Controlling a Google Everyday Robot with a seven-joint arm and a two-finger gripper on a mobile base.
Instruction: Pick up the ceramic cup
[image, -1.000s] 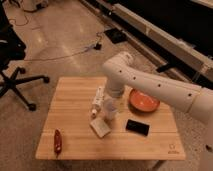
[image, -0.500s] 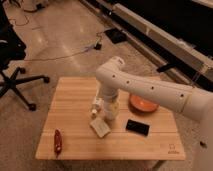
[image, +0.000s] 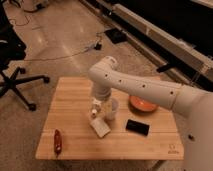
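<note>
Jaws low at the ceramic cup (image: 113, 111) in the middle of the worktop (image: 70, 95); I cannot tell whether they are open or closed.

Over the last second the arm (image: 127, 84) has moved a little to the left, so its wrist now sits against the cup's left side. The cup stands upright on the wood, just left of the bowl and behind the black phone (image: 137, 127). I judge the hand to be moving away from the cup.
</note>
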